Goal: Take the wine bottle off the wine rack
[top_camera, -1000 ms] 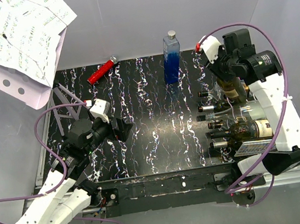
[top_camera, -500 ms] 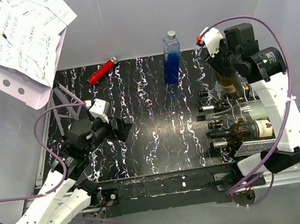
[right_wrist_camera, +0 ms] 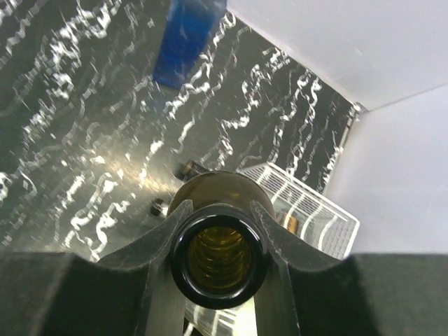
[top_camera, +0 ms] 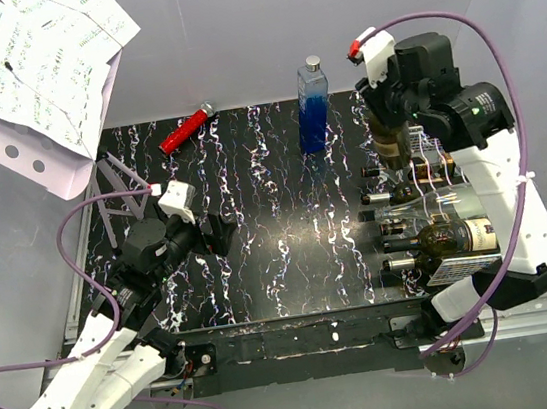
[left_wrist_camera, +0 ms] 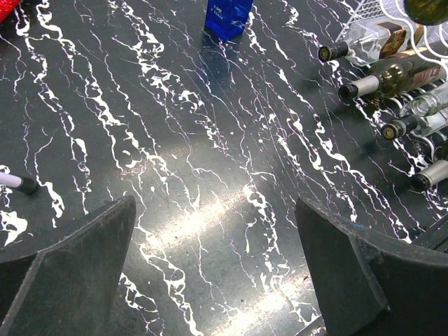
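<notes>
The right claw grips the wine bottle by its neck. The bottle hangs nearly upright beneath it, over the wine rack, perhaps clear of the wires. The left claw gapes, well apart.

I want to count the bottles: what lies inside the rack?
Several bottles lie on their sides in the rack, necks toward the left. The right arm covers part of it, so the full count is hidden.
</notes>
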`<state>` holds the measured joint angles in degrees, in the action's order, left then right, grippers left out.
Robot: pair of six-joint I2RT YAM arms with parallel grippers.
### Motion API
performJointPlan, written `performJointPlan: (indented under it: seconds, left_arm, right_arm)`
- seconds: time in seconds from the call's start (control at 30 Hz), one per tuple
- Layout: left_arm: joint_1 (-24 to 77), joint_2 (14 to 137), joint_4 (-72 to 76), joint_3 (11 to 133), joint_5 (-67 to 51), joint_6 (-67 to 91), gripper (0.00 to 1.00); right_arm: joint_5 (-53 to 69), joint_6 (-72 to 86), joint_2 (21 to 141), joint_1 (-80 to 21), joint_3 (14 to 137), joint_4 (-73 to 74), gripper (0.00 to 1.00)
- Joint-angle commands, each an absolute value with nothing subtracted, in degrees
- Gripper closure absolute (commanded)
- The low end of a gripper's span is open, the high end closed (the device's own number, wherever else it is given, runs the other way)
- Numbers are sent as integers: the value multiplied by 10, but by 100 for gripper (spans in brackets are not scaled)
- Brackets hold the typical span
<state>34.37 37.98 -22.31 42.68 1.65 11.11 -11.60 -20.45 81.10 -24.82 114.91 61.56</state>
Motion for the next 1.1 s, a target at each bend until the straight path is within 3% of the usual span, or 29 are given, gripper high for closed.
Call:
performJointPlan:
  seconds: [0.0, 0.17, 0.4, 0.6, 0.8, 1.07]
  left_arm:
    - [346, 367, -226, 427, 38, 112, 2]
    - [346, 359, -226, 425, 44, 111, 2]
    - [347, 345, -223, 424, 53, 111, 2]
    - [346, 344, -225, 425, 47, 109, 2]
    - [347, 339, -226, 425, 51, 108, 2]
    - [347, 338, -224, 425, 40, 109, 2]
  right_arm:
    - [-163, -122, 799, -282, 1160, 446, 99]
    - [-116, -28, 798, -286, 1098, 316, 99]
    - [-109, 78, 894, -300, 1109, 240, 99]
    - [-159, 38, 978, -349, 1141, 152, 99]
    - [-194, 47, 1104, -365, 1272, 197, 99]
    - [-202, 80, 1179, -365, 1315, 185, 99]
